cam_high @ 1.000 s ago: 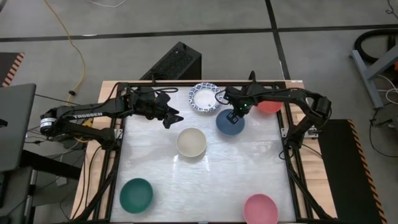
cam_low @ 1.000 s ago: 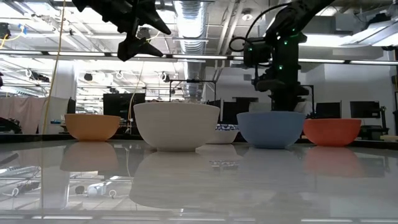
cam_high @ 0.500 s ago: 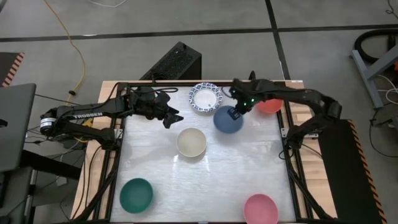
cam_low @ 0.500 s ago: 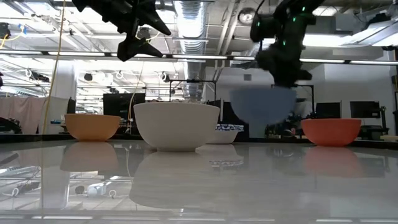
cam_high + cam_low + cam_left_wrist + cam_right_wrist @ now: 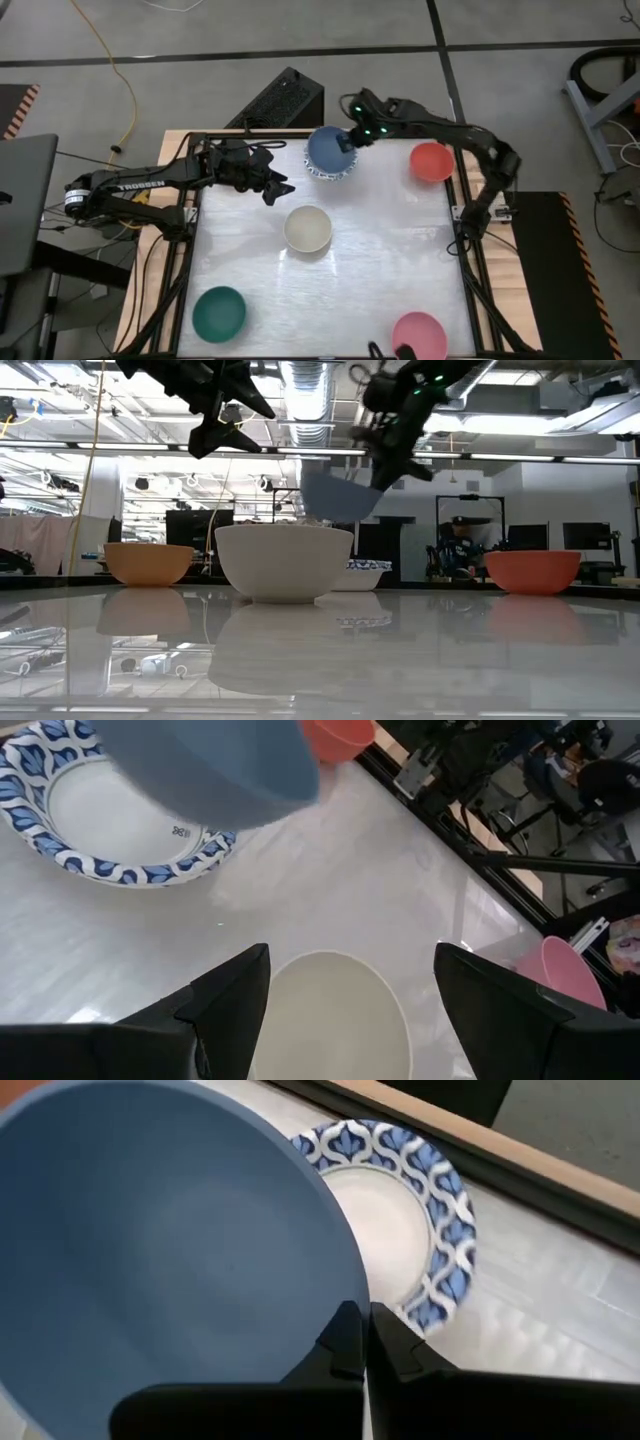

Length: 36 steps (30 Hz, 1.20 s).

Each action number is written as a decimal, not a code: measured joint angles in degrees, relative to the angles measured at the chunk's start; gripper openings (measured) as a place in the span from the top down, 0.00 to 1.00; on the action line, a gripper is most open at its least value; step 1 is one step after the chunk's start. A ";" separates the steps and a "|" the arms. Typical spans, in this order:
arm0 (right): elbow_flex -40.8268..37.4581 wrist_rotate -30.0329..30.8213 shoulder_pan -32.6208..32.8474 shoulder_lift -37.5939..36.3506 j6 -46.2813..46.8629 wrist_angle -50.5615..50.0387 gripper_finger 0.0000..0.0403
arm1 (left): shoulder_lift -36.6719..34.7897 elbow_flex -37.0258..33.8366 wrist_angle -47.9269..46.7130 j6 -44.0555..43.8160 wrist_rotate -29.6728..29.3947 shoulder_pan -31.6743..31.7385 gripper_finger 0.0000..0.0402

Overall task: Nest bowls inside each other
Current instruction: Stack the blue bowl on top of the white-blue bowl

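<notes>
My right gripper (image 5: 350, 140) is shut on a blue bowl (image 5: 326, 150), which hangs tilted above a white bowl with a blue patterned rim (image 5: 415, 1270) at the table's far edge. My left gripper (image 5: 278, 190) hovers open above the table, left of the blue bowl, with nothing between its fingers. A cream bowl (image 5: 307, 228) stands on its base near the table's middle, below the left fingers (image 5: 230, 1005). A red bowl (image 5: 432, 160) stands at the far right. An orange bowl (image 5: 148, 563) stands at the far left. My right gripper pinches the blue bowl's rim (image 5: 340, 1295) between its two fingers, one finger inside the bowl and one outside. The fingers slant down from the table's right side. The bowl is lifted clear and tilted (image 5: 335, 495), hanging over the patterned white bowl.
A teal bowl (image 5: 219, 312) stands near the front left corner and a pink bowl (image 5: 419, 335) near the front right. A dark frame (image 5: 190, 250) runs along the table's edges. Bare table lies between the cream bowl and the front bowls.
My right gripper has lifted the blue bowl off the table and carried it up and toward the far left, over the patterned white bowl. The bowl, level before, now hangs tilted.
</notes>
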 joint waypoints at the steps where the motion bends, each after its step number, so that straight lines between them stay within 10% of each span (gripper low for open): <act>1: 2.24 0.00 -0.31 1.99 -0.62 -0.99 0.98 | 0.00 0.00 -0.15 -0.04 0.00 0.00 0.32; 36: 8.95 -3.32 -6.75 19.29 -6.19 -4.52 0.92 | -0.02 -0.02 -1.99 -0.56 -1.16 -0.02 0.32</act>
